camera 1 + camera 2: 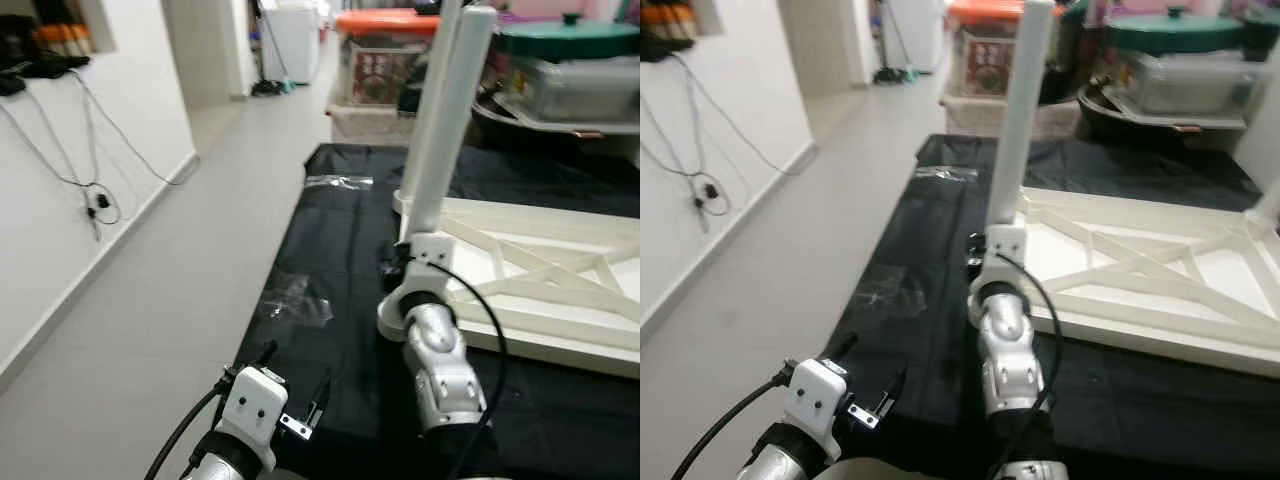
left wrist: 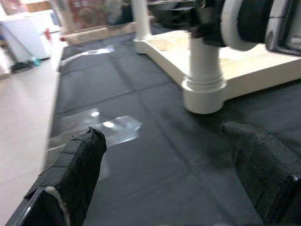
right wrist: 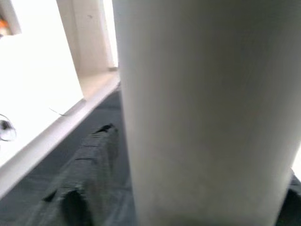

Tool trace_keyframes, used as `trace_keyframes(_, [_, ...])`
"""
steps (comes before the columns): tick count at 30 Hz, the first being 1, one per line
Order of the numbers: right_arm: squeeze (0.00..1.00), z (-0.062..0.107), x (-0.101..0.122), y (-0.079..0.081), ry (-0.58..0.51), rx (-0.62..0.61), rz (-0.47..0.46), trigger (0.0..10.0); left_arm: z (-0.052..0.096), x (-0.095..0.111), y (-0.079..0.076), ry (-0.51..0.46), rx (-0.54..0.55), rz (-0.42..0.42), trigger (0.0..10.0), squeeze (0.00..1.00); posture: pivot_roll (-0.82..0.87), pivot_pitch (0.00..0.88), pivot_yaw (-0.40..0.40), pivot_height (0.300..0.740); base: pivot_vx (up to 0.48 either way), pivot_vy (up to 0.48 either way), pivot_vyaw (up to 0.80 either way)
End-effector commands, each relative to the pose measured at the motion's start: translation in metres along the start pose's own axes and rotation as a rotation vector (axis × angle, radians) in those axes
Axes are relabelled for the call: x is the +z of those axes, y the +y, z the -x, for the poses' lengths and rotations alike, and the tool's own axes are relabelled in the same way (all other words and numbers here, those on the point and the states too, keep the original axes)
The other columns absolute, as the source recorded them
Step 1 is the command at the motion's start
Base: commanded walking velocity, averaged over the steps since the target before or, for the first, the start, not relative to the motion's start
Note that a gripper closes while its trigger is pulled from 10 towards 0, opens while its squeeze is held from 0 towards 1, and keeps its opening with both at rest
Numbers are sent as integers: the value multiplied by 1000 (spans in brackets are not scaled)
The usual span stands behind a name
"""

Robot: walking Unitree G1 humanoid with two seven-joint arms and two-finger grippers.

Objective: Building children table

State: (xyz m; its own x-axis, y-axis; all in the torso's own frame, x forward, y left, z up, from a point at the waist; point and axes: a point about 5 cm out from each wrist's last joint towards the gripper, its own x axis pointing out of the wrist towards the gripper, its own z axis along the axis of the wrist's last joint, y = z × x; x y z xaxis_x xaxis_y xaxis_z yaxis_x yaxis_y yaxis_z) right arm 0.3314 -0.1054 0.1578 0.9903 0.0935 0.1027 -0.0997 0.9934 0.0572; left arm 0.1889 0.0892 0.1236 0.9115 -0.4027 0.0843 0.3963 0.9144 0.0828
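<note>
The white children's table (image 1: 560, 330) lies upside down on a black cloth (image 1: 330, 240). A white table leg (image 1: 445, 130) stands upright in the socket (image 2: 203, 94) at the table's near left corner. My right gripper (image 1: 408, 258) is open around the lower part of this leg; in the right wrist view the leg (image 3: 207, 108) sits between the black fingers (image 3: 89, 174). My left gripper (image 2: 174, 174) is open, low over the cloth to the left of that corner, holding nothing.
Clear plastic wrappers (image 1: 295, 300) lie on the cloth, with another one (image 1: 340, 182) farther back. Storage boxes with an orange lid (image 1: 385, 22) and a green lid (image 1: 570, 40) stand behind. Cables (image 1: 95, 205) hang on the left wall beside a grey floor.
</note>
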Motion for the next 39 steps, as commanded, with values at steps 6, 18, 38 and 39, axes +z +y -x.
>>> trace_keyframes(6, [0,-7,-6,27,54,553,-110,10000,1,-4,0,10,2,7,10000,0,-33,18,7,740,0,0,0])
trace_keyframes(18, [0,1,1,14,265,1296,-158,10000,2,-5,-1,12,-4,7,10000,0,-28,8,7,740,0,0,0])
trace_keyframes(38, [0,1,-14,32,271,1377,-158,0,4,-6,-3,17,-4,13,10000,0,-1,0,3,740,0,0,0])
trace_keyframes(39, [0,-6,-15,31,242,1246,-97,0,4,-6,-3,16,-5,13,10000,0,-4,0,6,740,0,0,0])
